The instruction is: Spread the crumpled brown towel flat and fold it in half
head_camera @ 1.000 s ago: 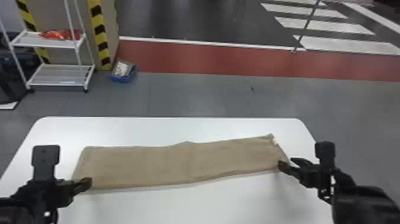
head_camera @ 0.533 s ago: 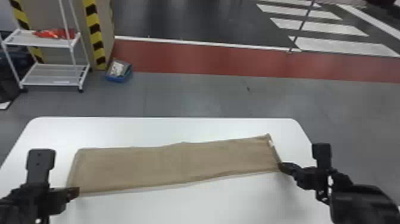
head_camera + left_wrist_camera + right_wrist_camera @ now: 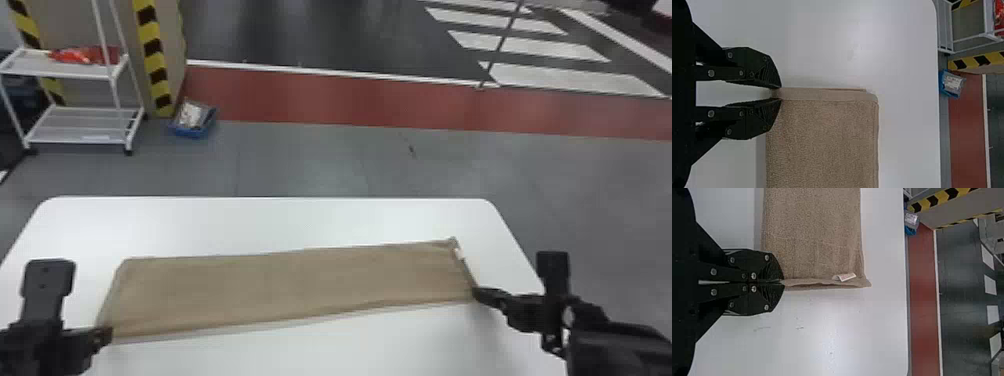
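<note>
Head view: towel [image 3: 295,285] laid lengthwise across counter [image 3: 280,220] from left hand [image 3: 780,93] to right hand [image 3: 783,282]; one corner [image 3: 790,282] pinched by right hand, other corner [image 3: 785,94] loosely bracketed by left hand's slightly parted fingers

Towel [image 3: 290,287] on table [image 3: 300,220] | left gripper [image 3: 103,335] at towel's left near corner | right gripper [image 3: 477,294] at its right near corner | rack [image 3: 75,135] beyond table, to the left | item [image 3: 75,55] on rack's upper shelf | bin [image 3: 191,132] right of rack

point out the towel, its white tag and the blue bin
Towel [image 3: 290,287]: head view, middle of upper face
White tag [image 3: 844,277]: right wrist view, tag's middle
Blue bin [image 3: 191,133]: head view, front wall
</note>
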Controlling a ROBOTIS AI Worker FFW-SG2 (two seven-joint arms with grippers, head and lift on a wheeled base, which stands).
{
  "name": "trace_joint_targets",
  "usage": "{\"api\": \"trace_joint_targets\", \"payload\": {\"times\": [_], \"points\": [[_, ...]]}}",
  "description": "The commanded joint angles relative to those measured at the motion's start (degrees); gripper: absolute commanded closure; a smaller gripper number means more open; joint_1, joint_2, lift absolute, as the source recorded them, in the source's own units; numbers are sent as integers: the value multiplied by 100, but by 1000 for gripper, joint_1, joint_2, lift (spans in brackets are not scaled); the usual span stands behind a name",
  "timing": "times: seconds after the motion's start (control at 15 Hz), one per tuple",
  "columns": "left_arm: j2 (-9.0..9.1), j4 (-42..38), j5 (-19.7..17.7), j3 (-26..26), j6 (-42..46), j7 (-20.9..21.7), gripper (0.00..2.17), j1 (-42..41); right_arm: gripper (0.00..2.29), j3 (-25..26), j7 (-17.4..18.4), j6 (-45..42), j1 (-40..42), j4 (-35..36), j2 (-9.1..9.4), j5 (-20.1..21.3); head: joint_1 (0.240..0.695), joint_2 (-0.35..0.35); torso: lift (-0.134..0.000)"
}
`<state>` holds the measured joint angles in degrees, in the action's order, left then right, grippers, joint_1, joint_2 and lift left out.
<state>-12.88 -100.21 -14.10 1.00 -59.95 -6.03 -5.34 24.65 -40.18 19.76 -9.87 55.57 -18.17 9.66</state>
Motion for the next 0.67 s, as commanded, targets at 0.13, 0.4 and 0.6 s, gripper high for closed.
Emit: {"api": "trace_joint_targets", "payload": {"times": [0.13,0.4,0.6], "points": [[-22,-456,39,137,-294,6,947,-319,1237,356,-201,710,592,1026,235,-26,695,-206,0],[-22,-456,39,172,-294,23,947,-371,1237,593,-315,1009,882,1509,331,-70,695,-214,0],[-22,-464,30,154,-294,32,944,-371,1173,584,-280,956,864,1509,349,-70,695,-218,0]]}}
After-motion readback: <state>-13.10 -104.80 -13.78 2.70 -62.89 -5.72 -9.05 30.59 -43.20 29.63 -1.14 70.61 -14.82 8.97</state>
